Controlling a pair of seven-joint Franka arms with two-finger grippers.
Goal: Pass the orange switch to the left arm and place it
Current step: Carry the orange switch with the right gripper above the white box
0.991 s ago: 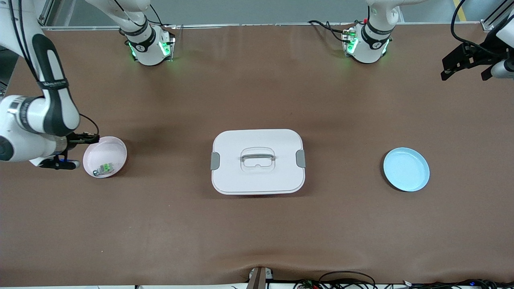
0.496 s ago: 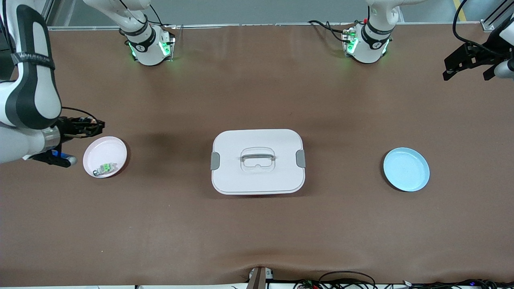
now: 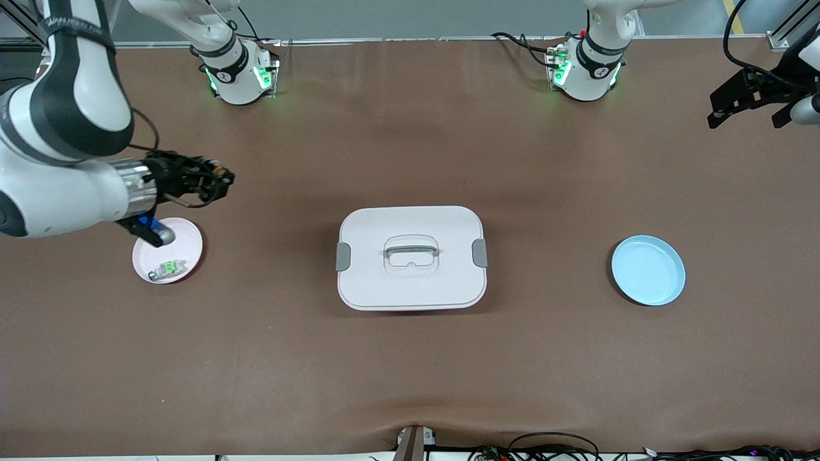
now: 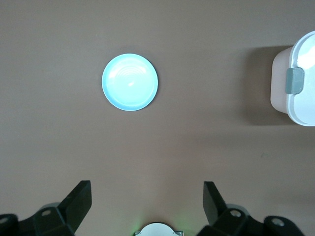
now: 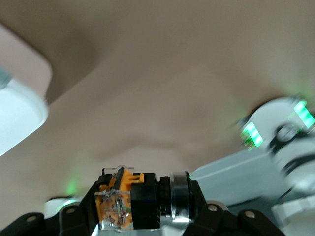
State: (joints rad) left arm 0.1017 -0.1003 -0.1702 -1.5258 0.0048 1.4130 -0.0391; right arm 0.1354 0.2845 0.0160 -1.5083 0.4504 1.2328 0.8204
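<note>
One orange switch (image 5: 120, 199), pinched in right hand (image 3: 214, 179), above table (image 3: 410, 371)

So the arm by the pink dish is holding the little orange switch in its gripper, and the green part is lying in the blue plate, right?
Not quite. The green part lies in the pink dish, not the blue plate, which the front view shows holding nothing. The rest stands: the right gripper is shut on the orange switch.
</note>
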